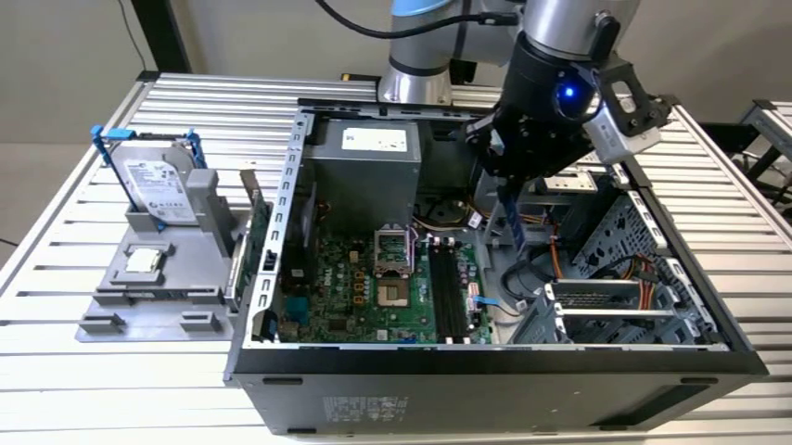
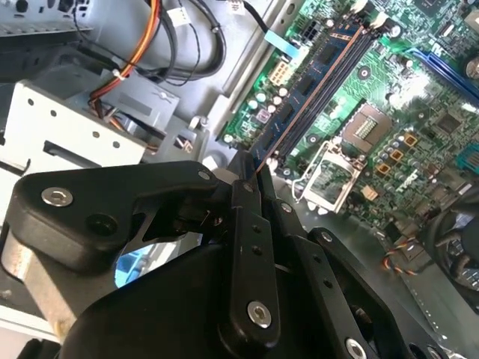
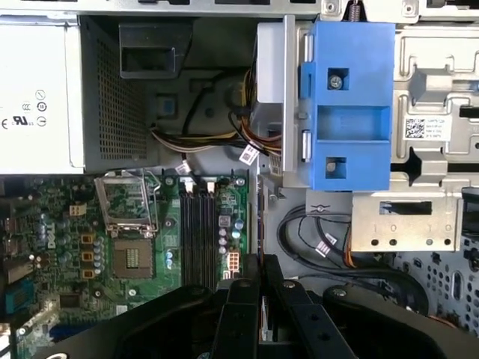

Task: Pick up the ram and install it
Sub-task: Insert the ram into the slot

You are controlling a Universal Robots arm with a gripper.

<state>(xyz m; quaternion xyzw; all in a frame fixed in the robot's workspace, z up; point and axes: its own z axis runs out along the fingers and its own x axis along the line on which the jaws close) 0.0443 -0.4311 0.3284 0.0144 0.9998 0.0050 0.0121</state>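
The ram (image 1: 510, 222) is a narrow dark bluish stick hanging upright from my gripper (image 1: 510, 182), which is shut on its upper end. It hangs inside the open computer case (image 1: 495, 362), just to the exterior view's right of the long black motherboard slots (image 1: 452, 297) and apart from them. In the second wrist view the ram (image 2: 310, 78) runs out from the black fingers (image 2: 251, 217), showing its small chips and a coppery edge, with the slots (image 2: 352, 63) beside it. In the first wrist view my gripper (image 3: 260, 278) is beside the slots (image 3: 198, 232).
A silver hard drive in a blue frame (image 1: 155, 190) stands on a grey holder at the exterior view's left. Inside the case are the power supply (image 1: 365, 167), the processor socket (image 1: 389, 255), loose cables (image 1: 544, 269), a metal drive cage (image 1: 619, 278) and a blue bracket (image 3: 352, 105).
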